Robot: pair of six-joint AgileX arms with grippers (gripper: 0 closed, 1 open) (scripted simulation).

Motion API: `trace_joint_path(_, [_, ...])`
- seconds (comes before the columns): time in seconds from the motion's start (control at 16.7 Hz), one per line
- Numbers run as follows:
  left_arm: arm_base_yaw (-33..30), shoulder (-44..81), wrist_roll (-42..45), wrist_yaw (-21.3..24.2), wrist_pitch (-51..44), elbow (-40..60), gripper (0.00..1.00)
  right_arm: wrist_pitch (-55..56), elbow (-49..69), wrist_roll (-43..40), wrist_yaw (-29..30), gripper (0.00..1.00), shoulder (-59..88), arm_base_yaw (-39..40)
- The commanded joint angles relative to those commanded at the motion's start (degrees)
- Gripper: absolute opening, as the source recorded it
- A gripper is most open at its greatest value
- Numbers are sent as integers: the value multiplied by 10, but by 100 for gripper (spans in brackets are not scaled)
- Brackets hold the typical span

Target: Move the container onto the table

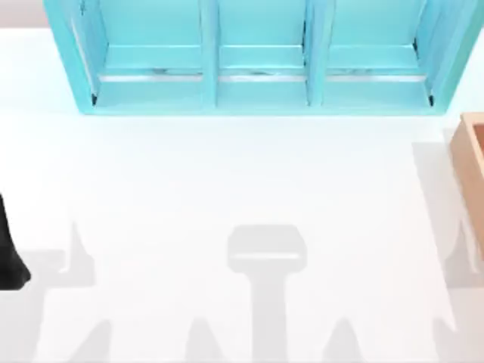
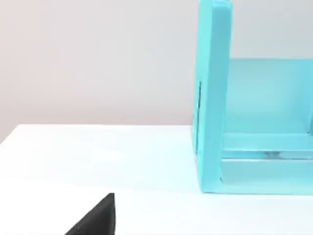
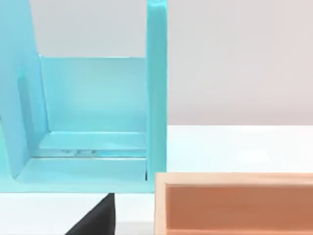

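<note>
Container placement is something you cannot tell from these views, so treat its position as unknown. What you do have is the white desk (image 1: 227, 189) spreading across most of the top view, with grey shadows lying over its lower half.

Along the upper edge of that view stands the turquoise shelf unit (image 1: 257, 60), its three compartments side by side and opening toward the lower edge of the frame. At the far right edge, just below the shelf unit's right end, you see part of a tan wooden box (image 1: 473, 166).

Your left arm (image 1: 11, 249) appears as a dark shape at the left edge of the top view, low over the desk and well apart from the shelf unit. In the left wrist view a black wedge of the left gripper (image 2: 95, 218) sits at the lower edge. Beyond it are the desk and the shelf unit's end wall. The right wrist view shows a like wedge of the right gripper (image 3: 95, 218), next to the wooden box, which stands just beside the shelf unit. Whether either gripper is released or clenched you cannot tell.
</note>
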Motion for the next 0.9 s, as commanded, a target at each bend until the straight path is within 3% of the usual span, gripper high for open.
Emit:
trace_joint_path(0.42, [0,0,0,0,0,0,100,-90,91,-43,1,100,93,-44])
trace_joint_path(0.9, [0,0,0,0,0,0,100,-466,405,-182,-1,100,502,-185])
